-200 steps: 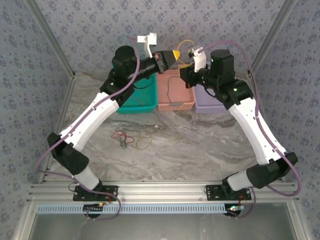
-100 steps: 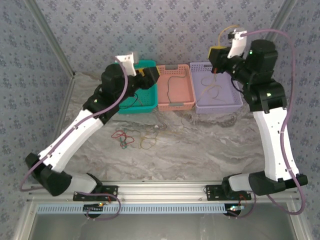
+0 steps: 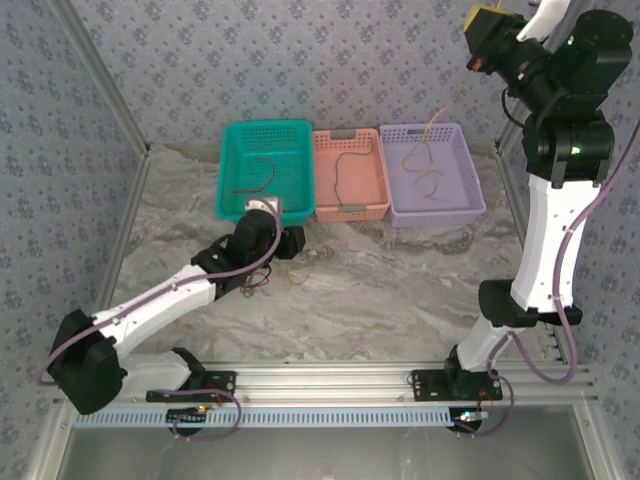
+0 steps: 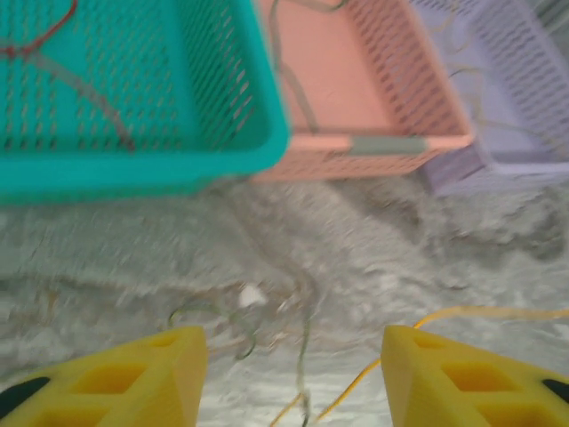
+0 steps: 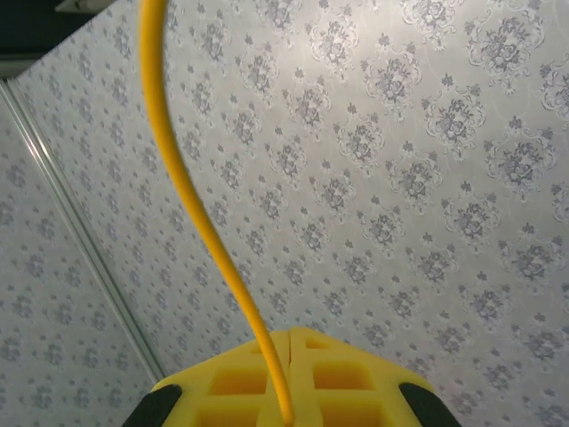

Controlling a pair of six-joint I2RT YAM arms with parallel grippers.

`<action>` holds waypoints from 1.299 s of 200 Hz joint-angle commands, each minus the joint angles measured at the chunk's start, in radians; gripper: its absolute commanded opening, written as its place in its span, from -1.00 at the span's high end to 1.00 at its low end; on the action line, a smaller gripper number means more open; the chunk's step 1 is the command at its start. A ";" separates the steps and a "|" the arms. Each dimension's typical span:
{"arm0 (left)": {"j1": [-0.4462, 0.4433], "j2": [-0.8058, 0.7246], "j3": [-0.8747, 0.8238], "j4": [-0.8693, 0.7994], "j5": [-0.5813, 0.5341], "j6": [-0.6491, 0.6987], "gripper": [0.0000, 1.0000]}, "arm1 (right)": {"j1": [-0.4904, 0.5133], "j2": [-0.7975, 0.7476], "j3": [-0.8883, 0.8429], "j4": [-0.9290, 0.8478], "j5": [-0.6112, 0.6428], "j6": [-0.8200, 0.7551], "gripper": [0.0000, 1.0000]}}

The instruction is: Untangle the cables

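Grey floral wallpaper walls [image 3: 300, 60]; marbled tabletop [image 3: 400, 290]; aluminium rail [image 3: 330, 380] in front.

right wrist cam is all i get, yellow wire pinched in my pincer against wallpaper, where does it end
Observer: The yellow wire hangs from the raised right pincer down to the purple basket.
Operator: and the left pincer
Observer: Open, low over loose wires on the table, before the green basket.
Operator: pink basket
Observer: One thin wire lies in it.
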 commanded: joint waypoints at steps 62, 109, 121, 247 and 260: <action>-0.006 0.379 -0.201 0.242 -0.060 -0.201 0.54 | -0.094 0.020 0.033 0.168 -0.062 0.187 1.00; -0.011 0.420 -0.244 0.231 -0.159 -0.276 1.00 | -0.186 0.004 0.042 0.187 -0.038 0.240 1.00; -0.011 0.404 -0.261 0.204 -0.197 -0.295 1.00 | -0.217 -0.001 0.041 0.191 -0.033 0.247 1.00; 0.048 0.228 -0.235 0.081 -0.146 -0.228 0.45 | -0.316 0.008 0.060 0.296 -0.109 0.367 1.00; 0.021 0.191 -0.222 0.076 -0.150 -0.202 0.13 | -0.329 0.012 0.060 0.308 -0.105 0.370 1.00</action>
